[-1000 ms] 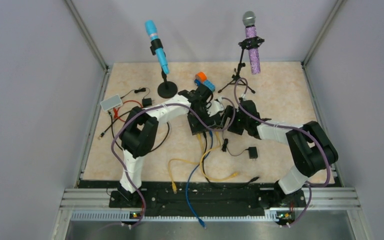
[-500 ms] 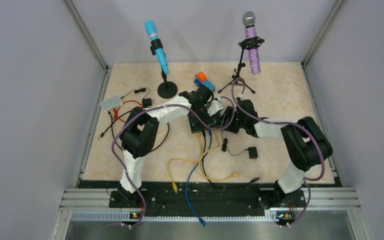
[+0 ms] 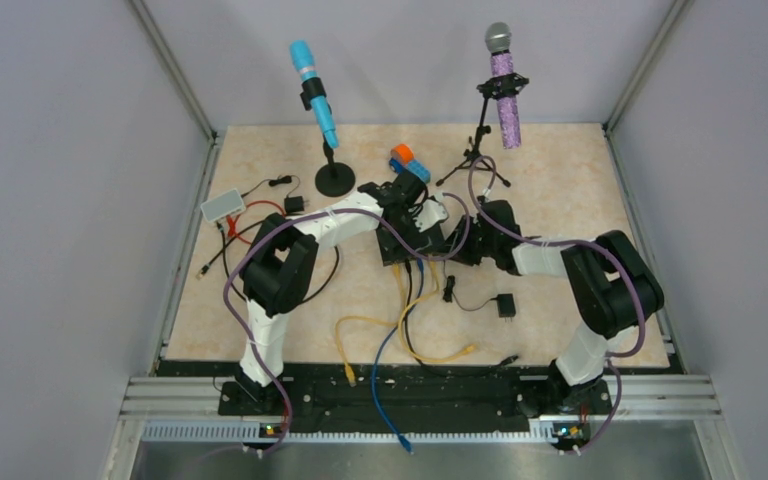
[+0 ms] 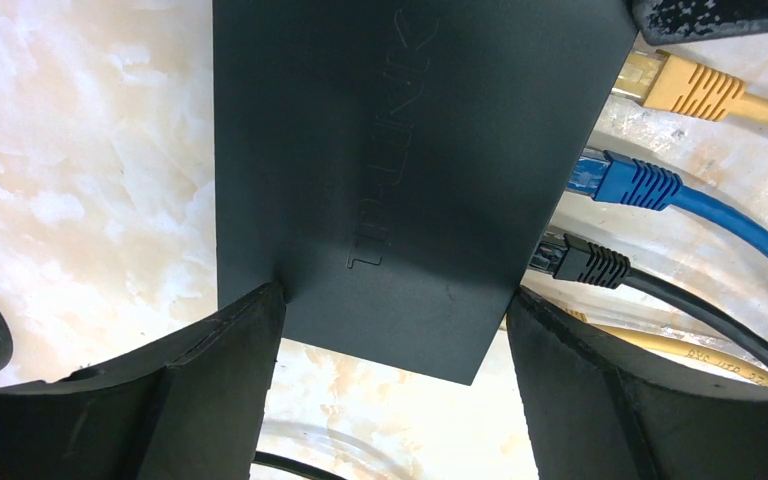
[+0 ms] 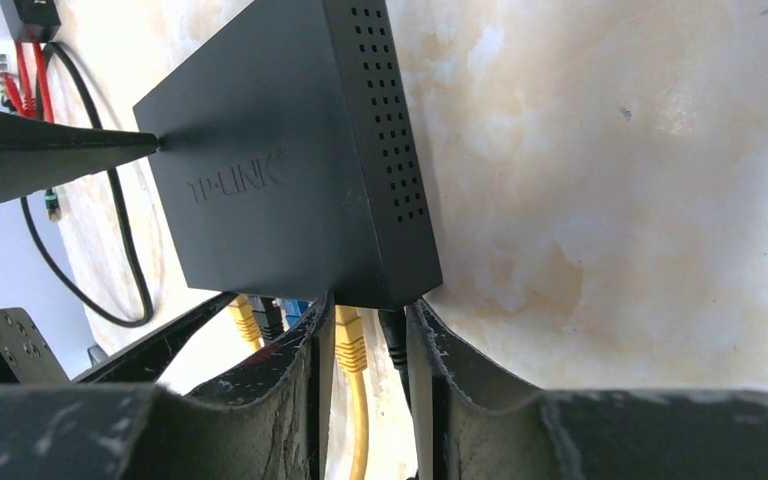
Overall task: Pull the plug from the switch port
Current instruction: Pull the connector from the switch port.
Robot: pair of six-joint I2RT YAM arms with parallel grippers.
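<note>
The black switch box (image 4: 400,150) lies flat at mid-table (image 3: 397,256), mostly hidden under both grippers from above. My left gripper (image 4: 395,300) is open around its end, one finger against each side. Yellow (image 4: 695,88), blue (image 4: 635,182) and black (image 4: 585,265) plugs sit in the ports along one edge. My right gripper (image 5: 368,310) meets that edge (image 3: 450,245). Its narrow jaws flank a yellow plug (image 5: 348,340) and a black plug (image 5: 392,340). A slit of light shows between those two. Whether the jaws press on either plug, I cannot tell.
A blue microphone (image 3: 315,95) and a purple microphone (image 3: 503,100) stand on stands behind. A white box (image 3: 222,206) with red and black wires lies at the left. A small black adapter (image 3: 506,305) and loose yellow (image 3: 430,350) and blue (image 3: 385,390) cables trail toward the front edge.
My right jaws have narrowed a lot around the plugs, and the right arm has shifted only slightly. The left jaws have closed slightly onto the box.
</note>
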